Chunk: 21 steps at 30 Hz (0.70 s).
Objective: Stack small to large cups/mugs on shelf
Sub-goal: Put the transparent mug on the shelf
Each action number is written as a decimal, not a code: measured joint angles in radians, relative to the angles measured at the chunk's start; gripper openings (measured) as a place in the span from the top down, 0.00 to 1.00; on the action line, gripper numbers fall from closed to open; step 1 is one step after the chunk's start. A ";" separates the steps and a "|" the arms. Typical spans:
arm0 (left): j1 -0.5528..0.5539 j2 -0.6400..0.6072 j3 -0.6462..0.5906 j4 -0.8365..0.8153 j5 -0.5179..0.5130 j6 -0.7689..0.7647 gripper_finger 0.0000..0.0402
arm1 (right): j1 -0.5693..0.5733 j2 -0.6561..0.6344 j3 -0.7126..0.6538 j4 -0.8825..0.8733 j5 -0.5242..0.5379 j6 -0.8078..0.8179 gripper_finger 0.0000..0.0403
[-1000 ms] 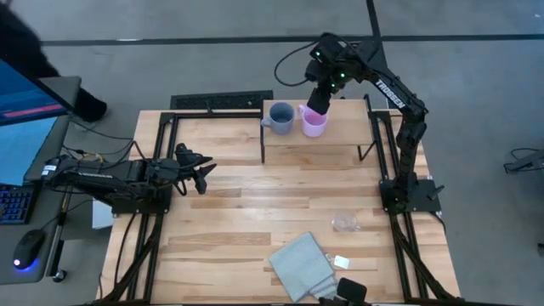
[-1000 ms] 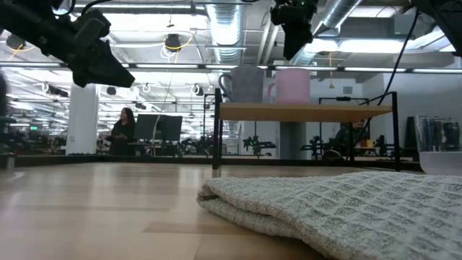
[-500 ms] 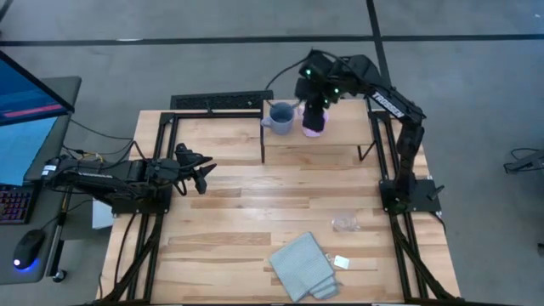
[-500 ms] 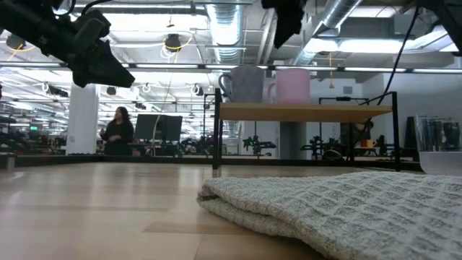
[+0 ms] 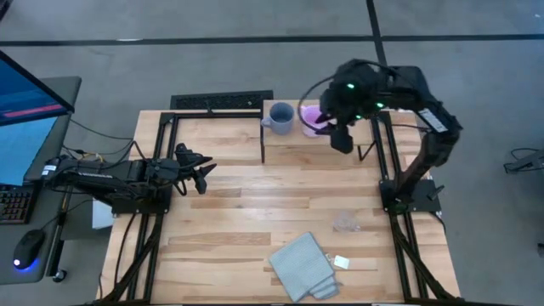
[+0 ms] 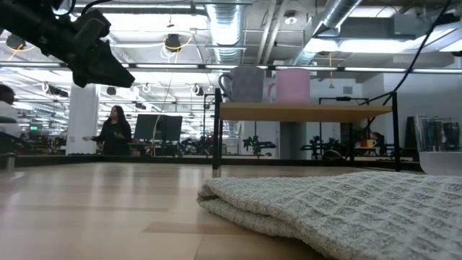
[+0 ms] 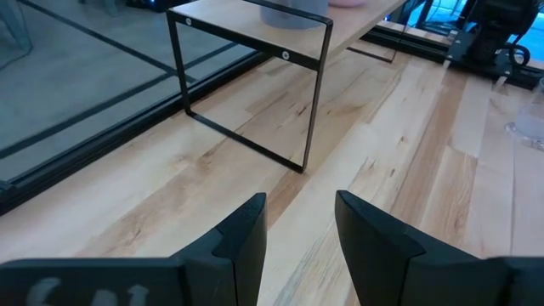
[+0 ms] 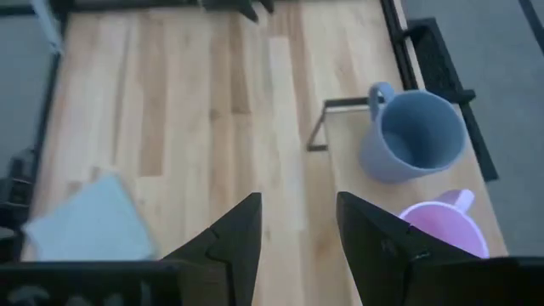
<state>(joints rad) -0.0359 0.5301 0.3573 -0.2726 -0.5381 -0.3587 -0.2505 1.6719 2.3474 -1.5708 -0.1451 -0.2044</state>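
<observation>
Two mugs stand upright on the shelf (image 5: 340,153), side by side at its left part: a blue-grey mug (image 5: 280,117) and a pink mug (image 5: 309,116); the low view shows both, the blue-grey mug (image 6: 245,84) and the pink mug (image 6: 292,85). A clear cup (image 5: 345,223) stands on the table near the right side. My right gripper (image 8: 297,246) hangs open and holds nothing, high above the shelf's middle (image 5: 342,140), right of the pink mug. My left gripper (image 5: 202,174) waits open over the table's left part, also holding nothing (image 7: 302,246).
A folded grey-blue cloth (image 5: 303,266) lies near the table's front edge, with a small white tag (image 5: 342,262) beside it. The shelf's thin black legs (image 7: 314,93) stand on the far middle of the table. People (image 6: 112,133) move in the room behind.
My right gripper has risen from just above the pink mug, out of the low view's top, and swung toward the table's right and near side, turning as it went. Both mugs have stayed where they were on the shelf.
</observation>
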 joint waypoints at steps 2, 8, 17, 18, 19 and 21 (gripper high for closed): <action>0.000 0.000 0.000 0.000 0.000 0.003 0.67 | 0.025 -0.031 -0.016 0.003 0.013 0.034 0.56; 0.000 0.000 0.000 0.000 0.000 0.003 0.67 | 0.105 -0.129 -0.198 0.000 0.021 0.131 0.56; 0.000 0.000 0.000 -0.001 0.000 0.002 0.67 | 0.203 -0.281 -0.583 0.013 0.042 0.296 0.56; 0.000 0.000 0.000 -0.001 0.000 0.002 0.67 | 0.213 -0.295 -0.620 0.012 0.042 0.320 0.56; 0.000 0.000 0.000 -0.001 0.000 0.001 0.67 | 0.224 -0.308 -0.653 0.012 0.042 0.348 0.56; 0.000 0.000 0.000 -0.001 0.000 0.001 0.67 | 0.252 -0.333 -0.715 0.020 0.041 0.406 0.56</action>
<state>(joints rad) -0.0360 0.5301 0.3573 -0.2733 -0.5381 -0.3573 0.0015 1.3391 1.6328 -1.5505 -0.1036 0.2015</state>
